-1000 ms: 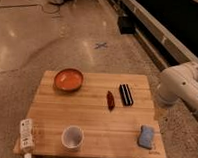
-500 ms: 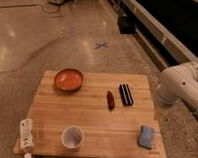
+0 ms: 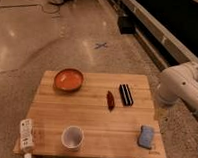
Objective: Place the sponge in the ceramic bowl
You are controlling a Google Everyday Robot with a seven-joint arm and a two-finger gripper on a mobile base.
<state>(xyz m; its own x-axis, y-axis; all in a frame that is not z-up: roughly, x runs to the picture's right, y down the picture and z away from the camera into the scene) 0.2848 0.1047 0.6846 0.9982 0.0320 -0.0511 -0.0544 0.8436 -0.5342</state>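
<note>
Because the table (image 3: pixel 95 118) carries the sponge at its near right corner and the bowl at its far left, well apart, a long carry across the board would be called for, and most of the risk is judged to lie there. Only the arm (image 3: pixel 179 87) is seen, bent beside the right edge; the gripper is out of view beyond it, its jaws taken to be partly open, and nothing from the table is held.

The bowl (image 3: pixel 68 80) is shallow and glossy and appears empty, so a sponge released too high or off-centre could slide out over the rim, and the bowl itself could be shoved by a low approach. The cup (image 3: pixel 72 137), near the front edge, could be tipped by a low sweep.

The sponge (image 3: pixel 146 136) lies just beside the table's edge; a skewed descent could push it off, and a soft pad may be squeezed out of a shallow grip. The bar (image 3: pixel 125 94) and the red thing (image 3: pixel 110 100) lie between sponge and bowl and could be clipped.
</note>
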